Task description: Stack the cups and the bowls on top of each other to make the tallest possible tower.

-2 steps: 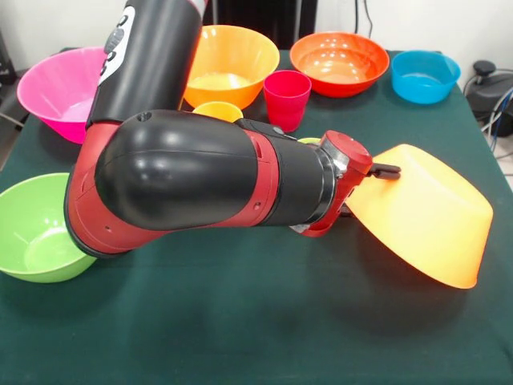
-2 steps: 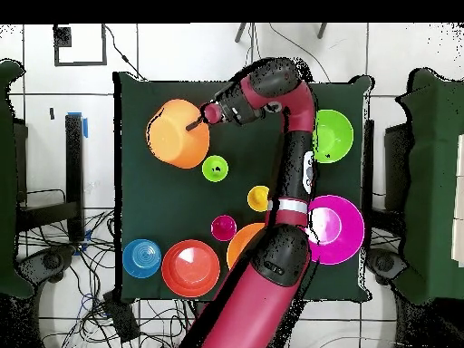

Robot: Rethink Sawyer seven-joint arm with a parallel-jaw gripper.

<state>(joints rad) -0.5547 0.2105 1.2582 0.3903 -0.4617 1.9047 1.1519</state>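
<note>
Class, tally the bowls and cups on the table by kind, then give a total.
Bowls: 6 (pink, green, blue, red-orange, orange far, orange held).
Cups: 3 (crimson, yellow, green).
Total: 9.

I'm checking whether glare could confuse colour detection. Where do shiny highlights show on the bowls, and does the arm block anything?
Front view: white highlights streak the red-orange bowl and the arm's black shell, which hides much of the yellow cup. Overhead view: the arm covers part of one orange bowl; the tilted orange bowl looks evenly lit.
</note>
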